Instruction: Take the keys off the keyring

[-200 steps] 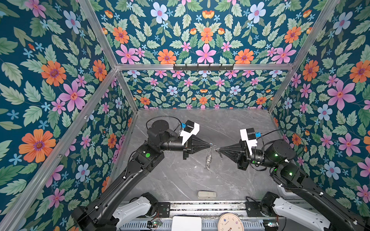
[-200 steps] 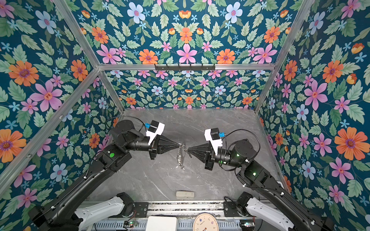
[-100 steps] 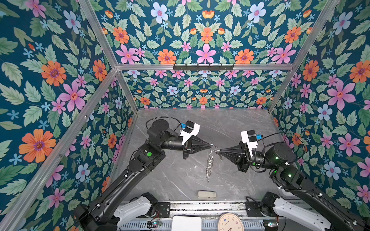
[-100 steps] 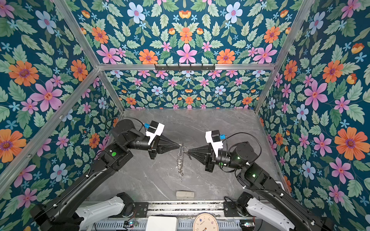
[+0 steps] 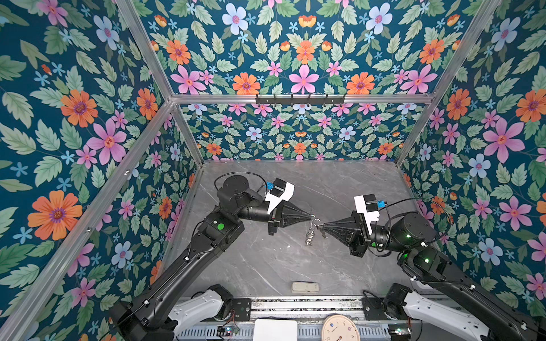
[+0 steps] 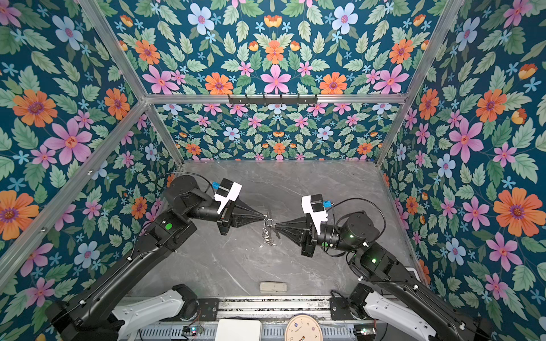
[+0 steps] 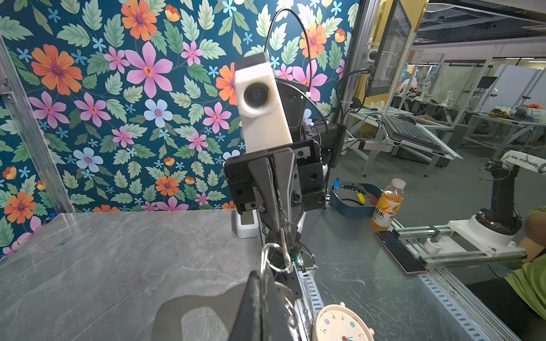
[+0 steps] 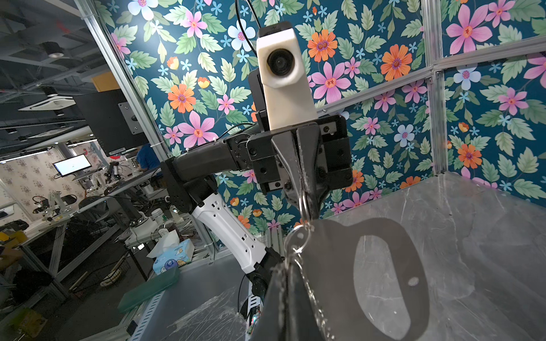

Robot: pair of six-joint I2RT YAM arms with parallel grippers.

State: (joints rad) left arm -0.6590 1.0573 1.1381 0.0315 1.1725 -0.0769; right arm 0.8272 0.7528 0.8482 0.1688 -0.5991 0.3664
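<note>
The keyring (image 5: pixel 316 222) hangs above the table (image 5: pixel 266 265)
The left end effector (image 5: pixel 310 218) and the right end effector (image 5: pixel 322 227) both pinch it, tips nearly meeting.

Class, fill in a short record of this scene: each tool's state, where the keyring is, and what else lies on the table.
Left tool: shut on the keyring
Right tool: shut, apparently on a key threaded on the ring
Keyring: lifted between the two tool tips
Chain: hangs below the ring
Table: grey marble, pale beige block near front edge
Task state: key not yet off
</note>
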